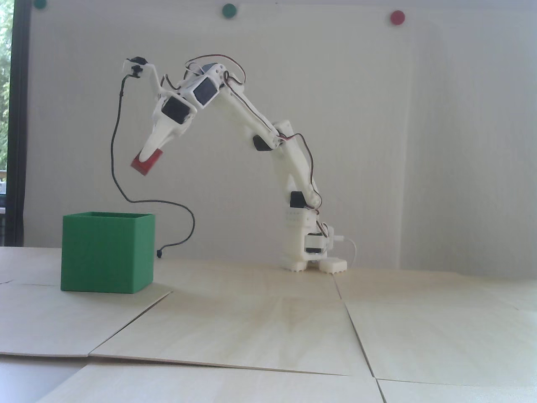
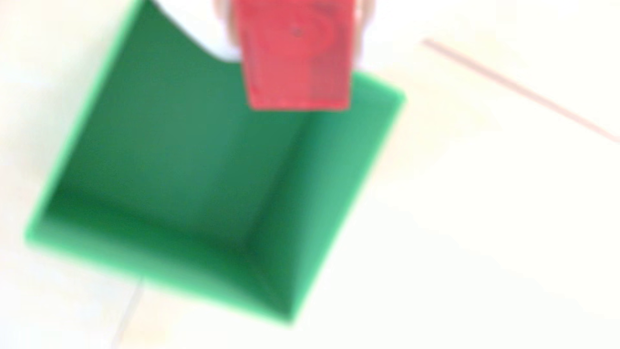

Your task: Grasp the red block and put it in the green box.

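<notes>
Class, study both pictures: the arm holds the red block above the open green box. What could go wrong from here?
1. In the fixed view the red block hangs tilted, high above the green box and near its right wall, so a release now might hit the rim or bounce out.
2. The gripper seems to pinch the block past its middle; it could still slip early.
3. The black cable dangles beside the box and may snag as the arm lowers.

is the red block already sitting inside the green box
No, in the fixed view the red block hangs tilted in the gripper, in the air well above the green box.
</notes>
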